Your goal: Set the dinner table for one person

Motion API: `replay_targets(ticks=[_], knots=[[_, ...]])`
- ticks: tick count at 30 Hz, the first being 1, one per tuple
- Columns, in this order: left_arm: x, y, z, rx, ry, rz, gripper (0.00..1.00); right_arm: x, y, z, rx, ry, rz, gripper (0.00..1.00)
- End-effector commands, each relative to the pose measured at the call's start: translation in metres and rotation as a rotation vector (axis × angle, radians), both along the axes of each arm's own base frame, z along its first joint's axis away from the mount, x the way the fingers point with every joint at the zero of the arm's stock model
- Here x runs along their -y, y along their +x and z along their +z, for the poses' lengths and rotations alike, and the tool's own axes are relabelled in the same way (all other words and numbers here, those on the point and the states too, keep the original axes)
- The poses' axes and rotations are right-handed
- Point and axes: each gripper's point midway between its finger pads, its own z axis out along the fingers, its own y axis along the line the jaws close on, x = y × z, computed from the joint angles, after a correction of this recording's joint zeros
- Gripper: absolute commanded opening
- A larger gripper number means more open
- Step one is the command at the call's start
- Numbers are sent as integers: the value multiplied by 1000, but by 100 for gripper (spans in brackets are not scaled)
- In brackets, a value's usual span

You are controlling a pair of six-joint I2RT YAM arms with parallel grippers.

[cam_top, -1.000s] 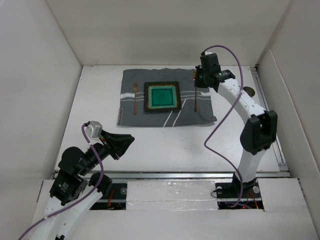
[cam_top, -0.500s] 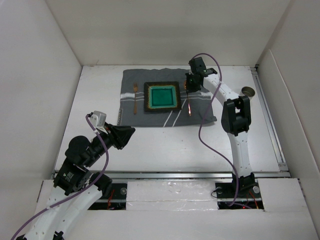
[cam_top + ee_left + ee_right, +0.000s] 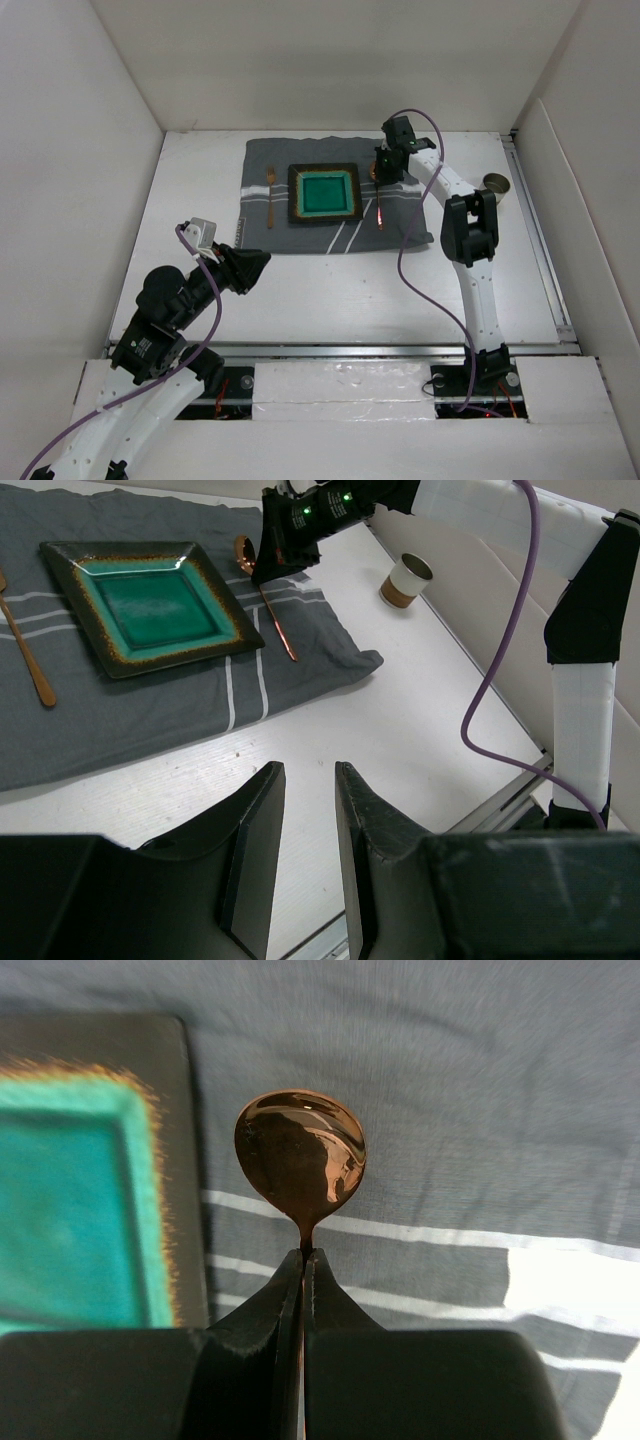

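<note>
The white dinner table (image 3: 330,290) carries a grey striped cloth (image 3: 400,228) with a square teal plate (image 3: 325,194) in its middle. A copper fork (image 3: 269,195) lies left of the plate. My right gripper (image 3: 383,170) is shut on the neck of a copper spoon (image 3: 300,1150), just right of the plate's far corner. The spoon's handle (image 3: 381,208) runs toward me over the cloth. My left gripper (image 3: 262,262) is open and empty, high over bare table in front of the cloth. In the left wrist view its jaws stand slightly apart (image 3: 308,772).
A small brown and white cup (image 3: 493,184) stands at the table's right edge, also in the left wrist view (image 3: 405,580). White walls close in the table on the left, back and right. The cloth's near right corner is rumpled (image 3: 355,662).
My right gripper has moved down with the spoon, toward the cloth beside the plate. My left gripper has edged forward a little.
</note>
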Motion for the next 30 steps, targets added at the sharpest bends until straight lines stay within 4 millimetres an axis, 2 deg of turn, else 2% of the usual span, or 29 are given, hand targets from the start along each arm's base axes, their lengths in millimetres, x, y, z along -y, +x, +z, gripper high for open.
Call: replay_targets(ticks=[1,6,7,12,13,16,17,18,20,21,23,24,25,27,28,29,30], knots=[[-2,6,8,40,-7,23,24,-10,11,14,51,46,11,0],[-1,8,7,32,0,22,24,-10,12,6,41,47,4,0],[-1,8,6,29,1,25,24,-5,15,7,46,49,-6,0],[-1,9,4,24,4,25,24,-7,17,8,57,60,-14,0],[-2,9,4,25,4,29,24,-1,20,9,63,62,-28,0],[-1,10,2,14,7,31,24,-2,22,11,63,70,-26,10],[-1,10,2,14,7,29,24,3,23,11,63,71,-34,14],[-2,10,2,16,6,31,24,3,23,10,63,71,-34,22],[-3,11,3,19,3,39,24,3,24,14,75,73,-34,32],[-2,11,2,14,4,39,24,3,24,21,88,77,-34,38],[-2,10,2,16,6,31,24,2,22,27,95,83,-27,41],[-1,10,4,20,2,31,24,2,22,45,129,88,-21,44],[-2,11,4,21,1,34,24,4,19,48,141,87,-21,45],[-3,11,4,19,3,40,24,10,19,66,184,94,-24,45],[-2,11,4,17,4,36,24,11,18,99,253,107,-26,45],[-1,10,3,15,6,27,24,19,9,97,245,101,-37,42],[0,10,4,19,3,23,24,21,4,104,269,107,-39,28]])
